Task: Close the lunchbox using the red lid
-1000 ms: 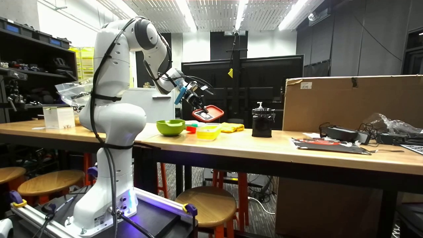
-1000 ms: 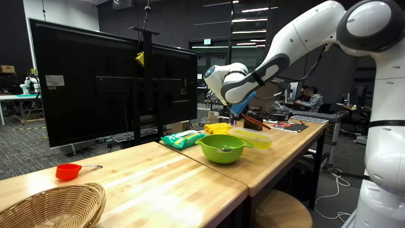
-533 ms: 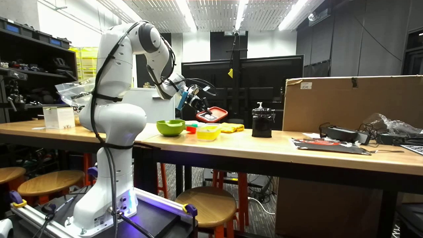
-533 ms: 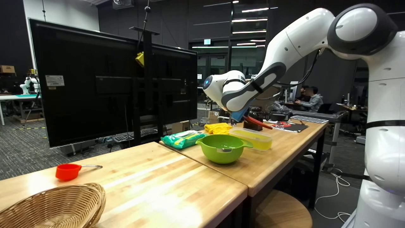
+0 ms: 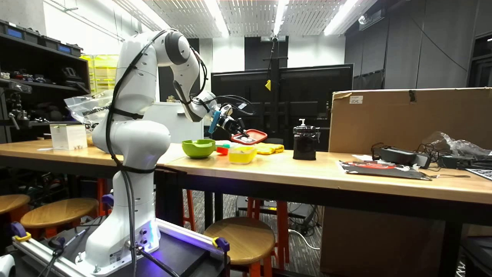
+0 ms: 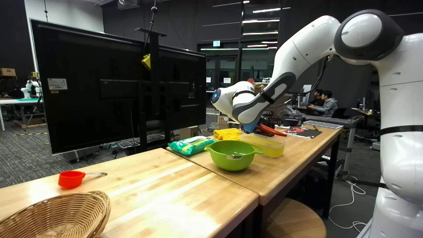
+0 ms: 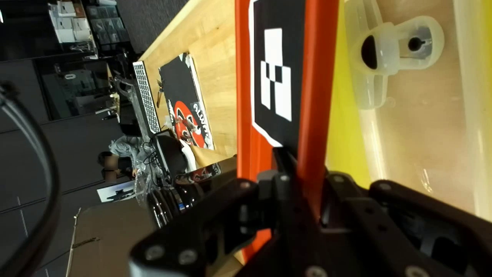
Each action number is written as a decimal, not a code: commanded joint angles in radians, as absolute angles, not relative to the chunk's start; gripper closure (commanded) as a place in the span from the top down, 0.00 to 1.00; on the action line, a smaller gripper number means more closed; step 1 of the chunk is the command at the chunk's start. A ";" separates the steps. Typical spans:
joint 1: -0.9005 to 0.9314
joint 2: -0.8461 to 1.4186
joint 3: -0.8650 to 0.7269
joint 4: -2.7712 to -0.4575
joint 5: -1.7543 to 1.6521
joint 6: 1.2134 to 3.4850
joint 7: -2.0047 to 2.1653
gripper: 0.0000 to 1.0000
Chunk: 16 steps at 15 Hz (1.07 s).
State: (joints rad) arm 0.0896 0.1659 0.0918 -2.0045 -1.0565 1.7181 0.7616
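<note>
The red lid (image 5: 255,134) is a flat, rounded rectangle with a black-and-white patterned sheet on it. My gripper (image 7: 309,174) is shut on the lid's rim (image 7: 319,88). The lid is tilted in the air, sloping down away from the gripper in an exterior view (image 6: 273,131). The lunchbox is a low translucent yellow container (image 5: 241,155), open at the top, on the table; it also shows in an exterior view (image 6: 272,149). In the wrist view its yellow wall (image 7: 348,134) is right beside the lid. I cannot tell whether they touch.
A green bowl (image 6: 233,157) stands next to the lunchbox. A yellow cloth (image 5: 270,148) and a green packet (image 6: 191,145) lie behind. A dark pump jar (image 5: 305,142) stands farther along the table. A red cup (image 6: 71,179) and wicker basket (image 6: 56,215) sit nearer the camera.
My gripper has moved down with the lid in its hold, and to the right in an exterior view. The lid is lower, closer to the lunchbox. The table's objects have not moved.
</note>
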 commanded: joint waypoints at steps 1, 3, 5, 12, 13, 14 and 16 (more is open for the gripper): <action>0.089 0.136 0.072 -2.071 -1.130 1.715 0.753 0.03; 0.079 0.110 0.062 -2.123 -1.162 1.724 0.751 0.03; 0.071 0.082 0.056 -2.168 -1.176 1.726 0.738 0.03; 0.087 -0.048 0.078 -2.272 -1.163 1.692 0.707 0.03; 0.093 -0.062 0.085 -2.277 -1.155 1.680 0.702 0.03; 0.097 -0.074 0.090 -2.281 -1.153 1.674 0.701 0.03; 0.110 -0.087 0.105 -2.280 -1.144 1.657 0.691 0.03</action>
State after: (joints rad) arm 0.0926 -0.0300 0.0839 -2.2474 -1.1540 1.6859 0.7179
